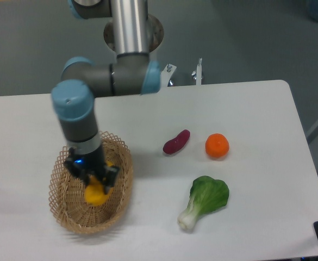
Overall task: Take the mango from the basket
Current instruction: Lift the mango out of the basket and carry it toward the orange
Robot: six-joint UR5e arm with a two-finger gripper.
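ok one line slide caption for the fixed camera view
Robot hand gripping the mango over the wicker basket.

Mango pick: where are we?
Done: gripper has closed its jaws on the mango. In hand: the mango hangs over the basket, apparently just off its floor. Left: raise it clear of the rim.
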